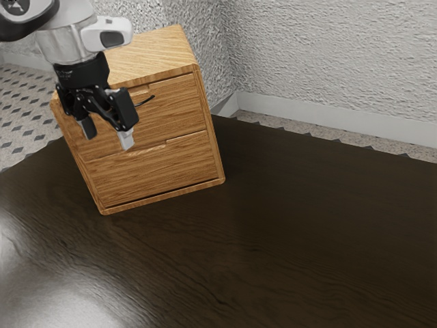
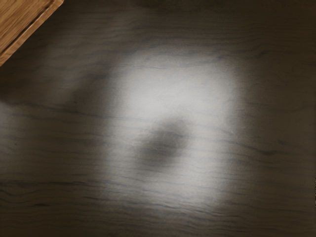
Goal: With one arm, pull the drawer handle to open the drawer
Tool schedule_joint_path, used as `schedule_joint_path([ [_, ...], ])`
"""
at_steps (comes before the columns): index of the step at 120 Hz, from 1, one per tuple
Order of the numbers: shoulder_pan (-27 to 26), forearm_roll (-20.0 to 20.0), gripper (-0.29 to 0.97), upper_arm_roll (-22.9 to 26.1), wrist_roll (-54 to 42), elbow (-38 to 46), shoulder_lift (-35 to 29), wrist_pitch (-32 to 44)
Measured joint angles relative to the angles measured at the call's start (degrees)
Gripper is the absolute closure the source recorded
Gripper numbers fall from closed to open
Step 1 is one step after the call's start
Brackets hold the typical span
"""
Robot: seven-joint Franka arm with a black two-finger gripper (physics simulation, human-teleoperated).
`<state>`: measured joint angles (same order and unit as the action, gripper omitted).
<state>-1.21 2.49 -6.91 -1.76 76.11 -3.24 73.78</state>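
Obstacle: cabinet [image 1: 160,130], upper left of exterior frame, standing on table [image 1: 307,239]. Behind table, wall [image 1: 328,48] closes upper right. Free: table surface across centre, right and bottom of frame. Before cabinet front: gripper [image 1: 108,140], fingers apart. Wrist view: bare table under gripper, cabinet [image 2: 19,19] edge close beside.

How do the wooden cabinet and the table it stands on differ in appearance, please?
The cabinet is light, honey-coloured wood; the table is very dark brown. The cabinet looks matte, while the table is glossy and carries a bright reflection. Both show clear wood grain.
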Motion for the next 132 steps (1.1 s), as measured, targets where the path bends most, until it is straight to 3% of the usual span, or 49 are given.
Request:
schedule_joint_path([
  [41,0.01,2.77,0.00,1.65,-0.36,-0.26,-1.34,5.76],
  [54,2.19,10.42,0.00,4.43,-5.30,3.69,-1.16,10.50],
  [70,9.27,14.84,0.00,10.92,-13.59,6.84,-1.28,17.50],
  [94,8.12,23.30,0.12,12.84,-23.80,9.79,-0.82,22.30],
  [132,14.63,21.24,0.29,12.45,-34.46,8.84,3.92,31.76],
])
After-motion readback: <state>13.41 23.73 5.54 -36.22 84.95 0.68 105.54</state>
